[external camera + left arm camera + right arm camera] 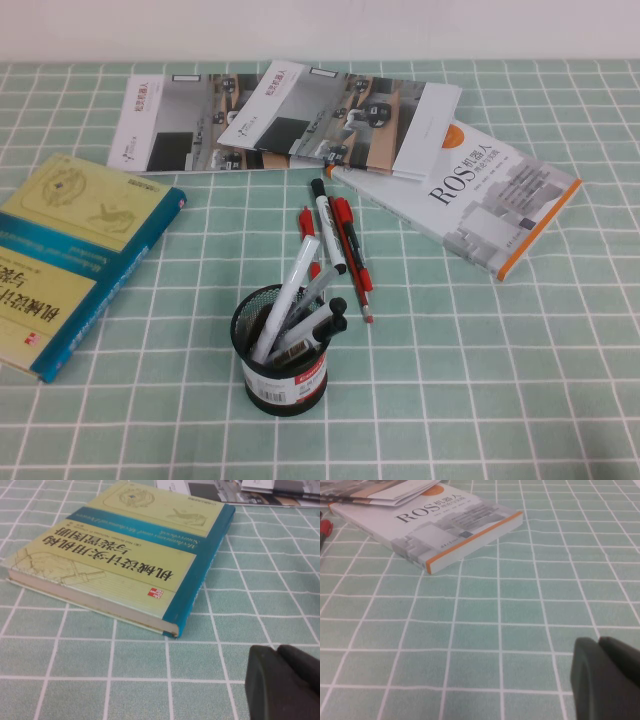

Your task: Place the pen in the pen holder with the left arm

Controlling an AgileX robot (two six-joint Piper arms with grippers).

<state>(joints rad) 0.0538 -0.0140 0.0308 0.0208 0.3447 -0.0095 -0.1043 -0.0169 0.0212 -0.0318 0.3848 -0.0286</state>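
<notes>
The slim all-red pen [307, 228] lies on the green checked cloth just behind the pen holder, left of the white black-capped marker [327, 225]. Its near end is hidden behind the pens standing in the holder. The black wire-mesh pen holder [280, 372] stands at the centre front and holds several pens. Neither arm shows in the high view. My left gripper [276, 649] is shut and empty, low over the cloth near the teal and yellow book [125, 555]. My right gripper [598, 641] is shut and empty, over bare cloth in front of the ROS book [440, 530].
A red pen with a black clip [350, 255] lies right of the marker. The teal and yellow book [70, 250] lies at the left and the ROS book [480, 200] at the right. Open brochures [290, 115] lie at the back.
</notes>
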